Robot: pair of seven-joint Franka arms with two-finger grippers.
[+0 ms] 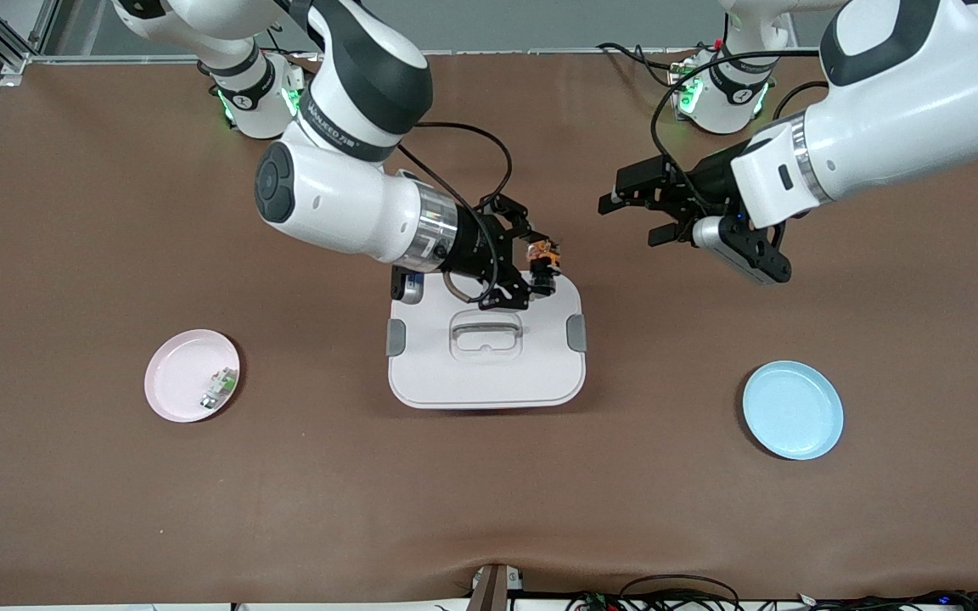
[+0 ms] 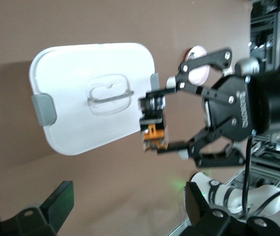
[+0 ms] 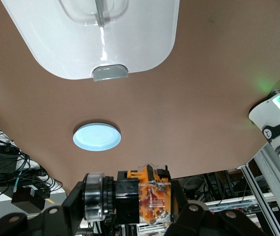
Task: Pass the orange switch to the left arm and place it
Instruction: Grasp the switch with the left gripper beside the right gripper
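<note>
Right claw (image 1: 540, 270) grasps orange switch (image 1: 545, 255) over the box (image 1: 486, 373) edge, long axis crosswise; left claw (image 1: 635, 216), released, faces it, over bare worktop (image 1: 489, 509), well apart.

right tool (image 2: 152, 129) clamps orange switch (image 2: 153, 127) | over box (image 2: 80, 93) corner, apparently | brown table (image 2: 105, 187)

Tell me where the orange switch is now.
The orange switch is held up in the right gripper, over the box edge nearest the robots' bases, at the table's middle.
</note>
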